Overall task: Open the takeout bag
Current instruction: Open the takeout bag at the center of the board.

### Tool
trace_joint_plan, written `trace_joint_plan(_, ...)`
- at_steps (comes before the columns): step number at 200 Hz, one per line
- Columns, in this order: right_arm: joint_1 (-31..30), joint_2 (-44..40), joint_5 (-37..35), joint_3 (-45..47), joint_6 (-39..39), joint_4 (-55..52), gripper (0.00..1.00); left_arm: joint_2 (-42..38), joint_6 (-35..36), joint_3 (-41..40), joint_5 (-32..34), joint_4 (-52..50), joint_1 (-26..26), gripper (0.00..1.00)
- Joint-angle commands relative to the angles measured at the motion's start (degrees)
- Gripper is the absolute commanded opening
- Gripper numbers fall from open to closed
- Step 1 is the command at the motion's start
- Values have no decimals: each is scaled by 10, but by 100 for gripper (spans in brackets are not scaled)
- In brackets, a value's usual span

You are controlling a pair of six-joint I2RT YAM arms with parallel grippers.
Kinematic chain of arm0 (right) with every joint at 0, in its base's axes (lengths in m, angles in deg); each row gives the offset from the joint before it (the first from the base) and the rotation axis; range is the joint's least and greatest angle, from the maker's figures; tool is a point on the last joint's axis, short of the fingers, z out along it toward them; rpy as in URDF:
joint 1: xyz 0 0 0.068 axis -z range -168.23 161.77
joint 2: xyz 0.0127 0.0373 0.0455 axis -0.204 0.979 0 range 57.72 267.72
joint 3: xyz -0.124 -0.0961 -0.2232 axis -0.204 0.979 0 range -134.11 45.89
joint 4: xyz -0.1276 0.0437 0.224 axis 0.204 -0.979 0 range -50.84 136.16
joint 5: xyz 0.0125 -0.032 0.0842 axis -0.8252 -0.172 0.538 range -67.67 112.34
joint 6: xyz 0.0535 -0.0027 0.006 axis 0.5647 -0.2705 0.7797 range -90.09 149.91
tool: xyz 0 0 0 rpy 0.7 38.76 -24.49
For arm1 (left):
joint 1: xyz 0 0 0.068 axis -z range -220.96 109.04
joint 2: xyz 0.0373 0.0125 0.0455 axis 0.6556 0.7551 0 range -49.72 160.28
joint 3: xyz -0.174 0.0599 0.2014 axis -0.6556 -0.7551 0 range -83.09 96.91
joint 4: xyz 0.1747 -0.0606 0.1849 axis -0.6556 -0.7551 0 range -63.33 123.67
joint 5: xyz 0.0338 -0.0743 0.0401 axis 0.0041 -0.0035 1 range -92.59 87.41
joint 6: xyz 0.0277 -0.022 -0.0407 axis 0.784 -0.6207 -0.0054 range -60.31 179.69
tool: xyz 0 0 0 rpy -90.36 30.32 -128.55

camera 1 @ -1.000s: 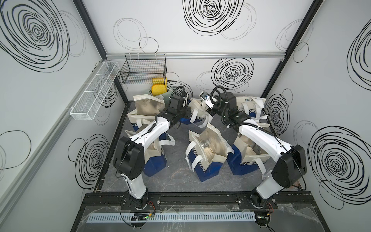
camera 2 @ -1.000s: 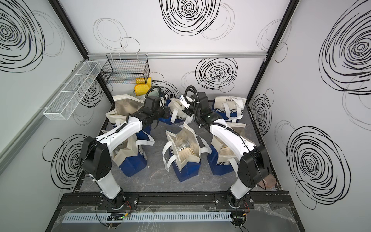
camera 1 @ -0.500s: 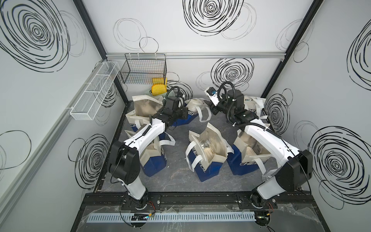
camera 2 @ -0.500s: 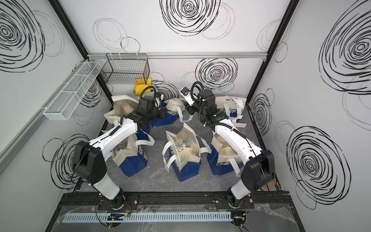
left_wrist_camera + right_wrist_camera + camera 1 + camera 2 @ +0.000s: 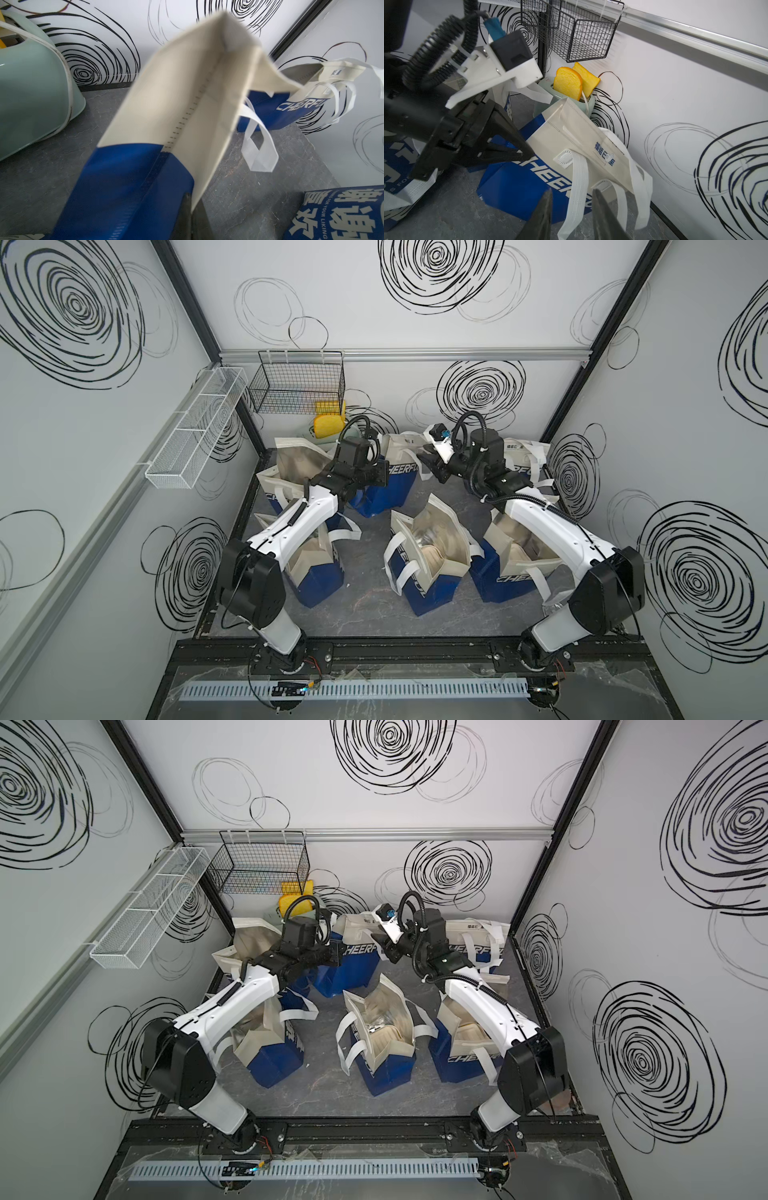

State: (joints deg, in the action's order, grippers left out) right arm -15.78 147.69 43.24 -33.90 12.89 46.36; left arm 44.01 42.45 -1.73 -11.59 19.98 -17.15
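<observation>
The takeout bag (image 5: 571, 143), blue below and cream on top, stands at the back of the table (image 5: 374, 605), just in front of the green toaster (image 5: 571, 99), and its top is folded flat. The left pincer (image 5: 526, 150) is closed on the bag's side edge, I think to stop it sliding, while the right pincer (image 5: 572, 190) is open by a white handle (image 5: 578, 172), maybe to grab it. The left wrist view is blurry, the pinch cannot be seen from above, and the inside of the bag is hidden.
</observation>
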Motion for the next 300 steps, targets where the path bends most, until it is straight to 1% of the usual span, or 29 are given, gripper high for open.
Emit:
trace_joint_plan(1,-5,22,17,-7,1,18,36,-21,3,24,-5,0,7,0)
trace_joint_plan(28,-17,33,-17,-12,-14,20,46,-24,10,28,-3,-2,13,0)
trace_joint_plan(59,-25,47,-25,-32,-16,28,47,-25,22,33,2,-6,19,0)
trace_joint_plan(111,-25,62,-5,-79,-9,31,45,-27,34,34,9,-11,24,0)
trace_joint_plan(134,-26,66,-17,-84,-10,38,45,-27,38,37,12,-11,26,0)
trace_joint_plan(231,-27,104,-37,-82,-7,72,41,-31,68,50,13,-15,42,0)
trace_joint_plan(300,-22,105,-56,-81,-7,88,35,-36,91,47,23,-26,54,0)
